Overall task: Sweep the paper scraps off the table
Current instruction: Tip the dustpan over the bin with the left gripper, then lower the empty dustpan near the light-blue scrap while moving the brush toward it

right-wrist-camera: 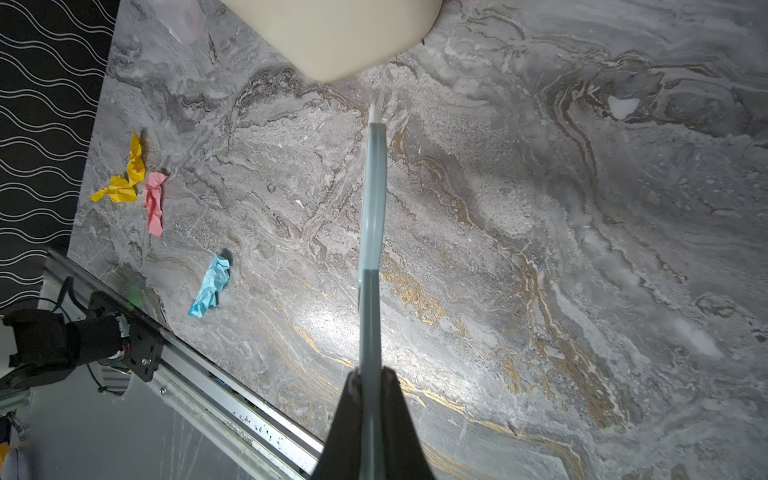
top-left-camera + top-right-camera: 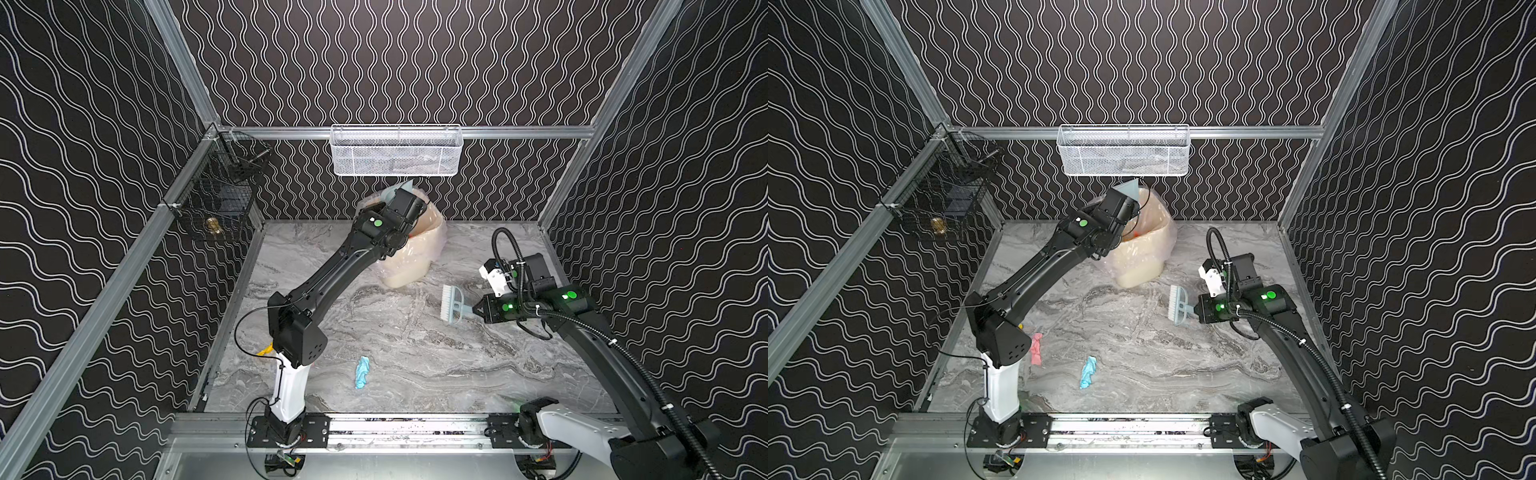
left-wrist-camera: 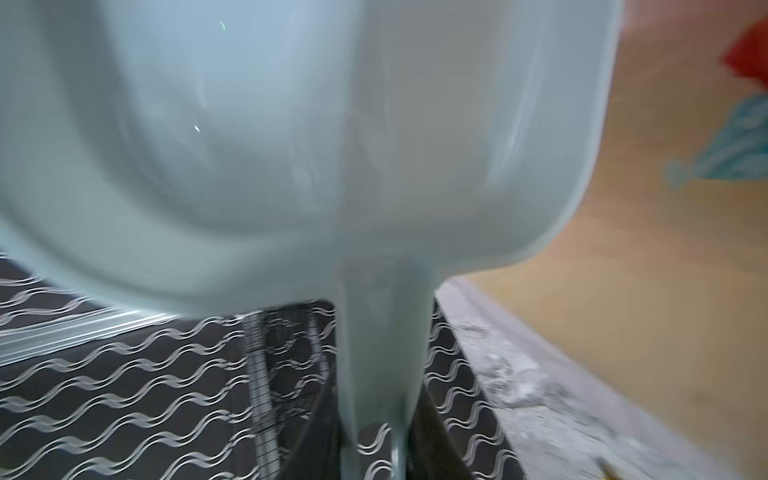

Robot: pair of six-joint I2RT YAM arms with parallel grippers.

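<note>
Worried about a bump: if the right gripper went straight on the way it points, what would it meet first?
The right gripper is shut on the brush, aimed at the table close by the foot of the bin. The bristles would probably touch the table first, perhaps the bin; depth is unclear.

Above the bin (image 2: 409,266), we get the dustpan (image 3: 249,145) only as a blur, cut off by the frame edges. The paper scraps (image 3: 735,141) inside the bin are smeared red and blue patches. Well away from the bin, the left arm (image 2: 316,286) covers most of a yellow scrap (image 2: 263,351).
</note>
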